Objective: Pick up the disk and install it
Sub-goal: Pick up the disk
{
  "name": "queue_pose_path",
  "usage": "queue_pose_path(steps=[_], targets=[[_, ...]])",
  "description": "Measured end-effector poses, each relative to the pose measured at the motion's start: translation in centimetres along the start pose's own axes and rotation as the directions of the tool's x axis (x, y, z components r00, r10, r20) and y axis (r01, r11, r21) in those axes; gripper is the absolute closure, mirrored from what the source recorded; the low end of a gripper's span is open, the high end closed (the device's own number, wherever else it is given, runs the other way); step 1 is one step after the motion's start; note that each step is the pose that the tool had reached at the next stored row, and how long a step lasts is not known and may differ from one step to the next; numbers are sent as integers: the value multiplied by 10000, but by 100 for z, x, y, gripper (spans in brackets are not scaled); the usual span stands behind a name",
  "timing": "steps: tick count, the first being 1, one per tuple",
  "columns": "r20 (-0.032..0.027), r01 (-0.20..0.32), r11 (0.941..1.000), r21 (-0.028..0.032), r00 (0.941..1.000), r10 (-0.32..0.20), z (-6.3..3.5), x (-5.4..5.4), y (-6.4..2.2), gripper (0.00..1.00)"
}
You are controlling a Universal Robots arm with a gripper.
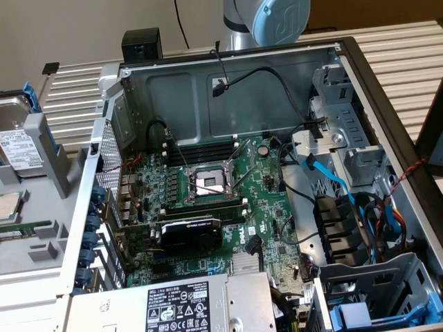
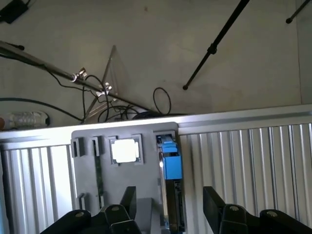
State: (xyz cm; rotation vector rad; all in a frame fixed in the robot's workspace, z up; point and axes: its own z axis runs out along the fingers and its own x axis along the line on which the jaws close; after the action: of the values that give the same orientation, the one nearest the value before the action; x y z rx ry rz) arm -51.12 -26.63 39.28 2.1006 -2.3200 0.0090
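On the grey tray (image 2: 87, 137), the disk (image 2: 171, 165) (blue-framed) stands under the gripper (image 2: 170, 204).

Observed: the disk (image 1: 19, 142) is a silver metal drive with a white label, clipped in a bright blue carrier frame. It stands on edge, leaning slightly, in a slot of the grey holder tray (image 1: 48, 266) at the exterior view's left, outside the open computer case (image 1: 180, 90). In the wrist view it is edge-on (image 2: 170, 165), seated in the slot, blue end visible.

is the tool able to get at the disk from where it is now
Likely yes: the tool is open, and in the wrist view the disk stands on edge in the grey holder, lined up between the jaws. Nothing shows over the disk's top edge.
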Motion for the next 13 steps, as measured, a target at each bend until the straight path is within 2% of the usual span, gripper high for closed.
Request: queue_pose_path(steps=[3, 9, 11, 13], targets=[[3, 72, 10000, 44, 10000, -72, 12, -8, 28, 35], [18, 118, 9997, 201, 9999, -118, 47, -24, 109, 35], [21, 139, 9996, 228, 9999, -139, 65, -25, 118, 35], [19, 155, 9996, 227, 9999, -156, 81, -26, 118, 35]])
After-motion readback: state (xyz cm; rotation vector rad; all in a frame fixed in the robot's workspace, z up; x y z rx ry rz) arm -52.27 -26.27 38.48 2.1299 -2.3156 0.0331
